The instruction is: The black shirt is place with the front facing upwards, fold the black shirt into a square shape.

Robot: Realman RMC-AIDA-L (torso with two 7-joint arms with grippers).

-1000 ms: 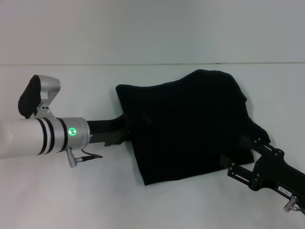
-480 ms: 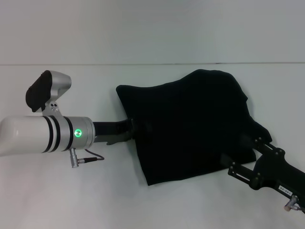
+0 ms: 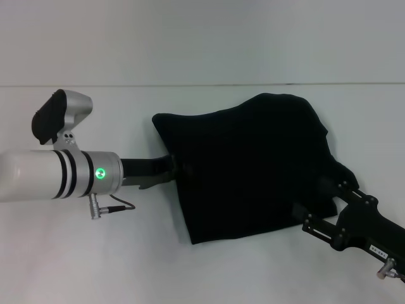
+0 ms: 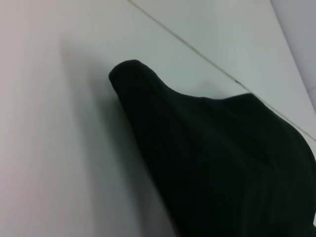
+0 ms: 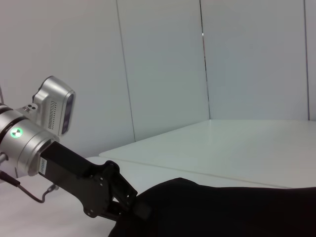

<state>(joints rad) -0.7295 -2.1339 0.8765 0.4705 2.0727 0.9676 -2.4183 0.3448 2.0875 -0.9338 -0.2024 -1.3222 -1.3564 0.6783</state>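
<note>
The black shirt lies bunched and folded on the white table, its top edge humped up at the back right. No print shows on it. My left gripper reaches in from the left and is shut on the shirt's left edge; the right wrist view shows it pinching the cloth. My right gripper sits at the shirt's front right edge, its tips lost against the dark cloth. In the left wrist view the shirt, the white table and a bit of wall show.
White tabletop surrounds the shirt, with bare room in front and to the left under my left arm. A pale wall rises behind the table's far edge. A cable loop hangs from the left wrist.
My left arm pushed right and rose a little, then drew back left; the shirt's front left corner shifted with it. The right arm stayed still.
</note>
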